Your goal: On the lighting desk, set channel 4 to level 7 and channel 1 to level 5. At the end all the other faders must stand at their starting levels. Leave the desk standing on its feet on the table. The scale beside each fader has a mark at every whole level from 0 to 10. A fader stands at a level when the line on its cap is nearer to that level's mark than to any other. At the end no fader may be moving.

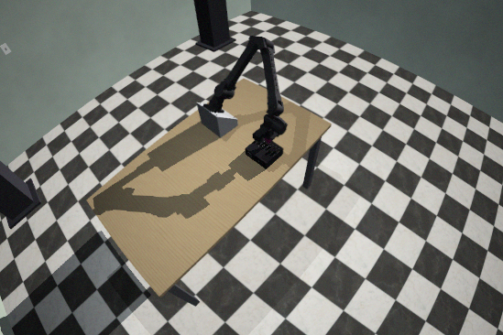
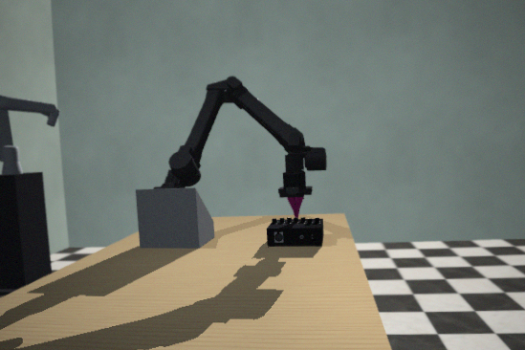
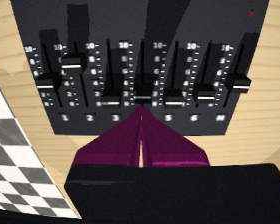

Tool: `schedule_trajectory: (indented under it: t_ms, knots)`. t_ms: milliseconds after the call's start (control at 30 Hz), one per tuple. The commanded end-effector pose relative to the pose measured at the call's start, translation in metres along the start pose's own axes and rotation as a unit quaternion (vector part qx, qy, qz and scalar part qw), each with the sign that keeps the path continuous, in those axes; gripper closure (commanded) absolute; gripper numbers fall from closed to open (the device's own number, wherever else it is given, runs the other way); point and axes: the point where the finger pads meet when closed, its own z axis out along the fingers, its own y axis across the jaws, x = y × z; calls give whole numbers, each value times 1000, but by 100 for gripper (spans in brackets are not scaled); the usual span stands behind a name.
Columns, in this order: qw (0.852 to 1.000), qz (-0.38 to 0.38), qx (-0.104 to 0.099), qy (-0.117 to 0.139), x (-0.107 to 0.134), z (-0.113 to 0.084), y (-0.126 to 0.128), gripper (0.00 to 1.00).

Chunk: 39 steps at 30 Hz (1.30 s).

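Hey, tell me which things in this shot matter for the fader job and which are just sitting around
Part of the job: lighting desk, its faders, gripper shut with nothing held, table.

Just around: grey arm base block, black pedestal with a grey arm.

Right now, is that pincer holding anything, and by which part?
Nothing is held. The pincer is shut to a point, its tip at the top of the lighting desk.
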Motion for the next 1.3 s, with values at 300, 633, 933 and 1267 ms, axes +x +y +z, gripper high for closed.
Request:
schedule_trajectory:
  t_ms: [300,633,933,1267]
  knots:
    - [1000,-4,-19,-1,-14,-10,15,100]
    - [1000,-5,-21,-3,-18,-11,18,100]
    - [1000,-6,-22,-4,-22,-11,19,100]
    - [1000,-4,-22,-4,-24,-11,18,100]
